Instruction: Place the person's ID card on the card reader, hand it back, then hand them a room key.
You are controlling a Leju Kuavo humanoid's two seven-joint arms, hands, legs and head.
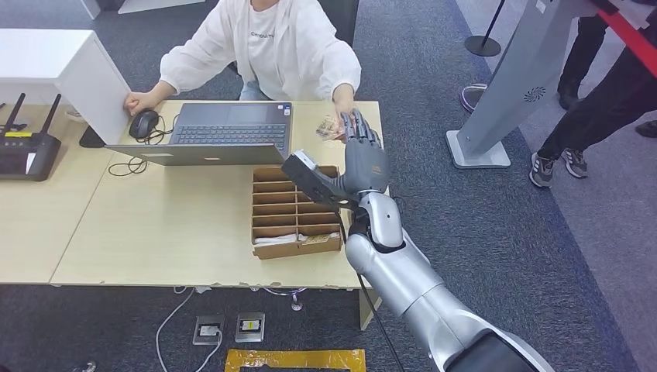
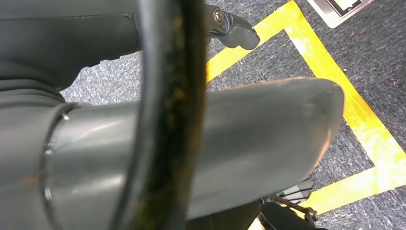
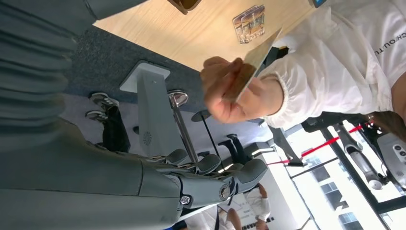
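We see our right robot hand stretched over the far right corner of the counter, fingers apart and holding nothing. Just beyond it, one person's hand pinches one ID card in the air, apart from our fingers. Some patterned cards lie beneath. Nearer stands one compartmented cardboard tray, then one laptop and one mouse
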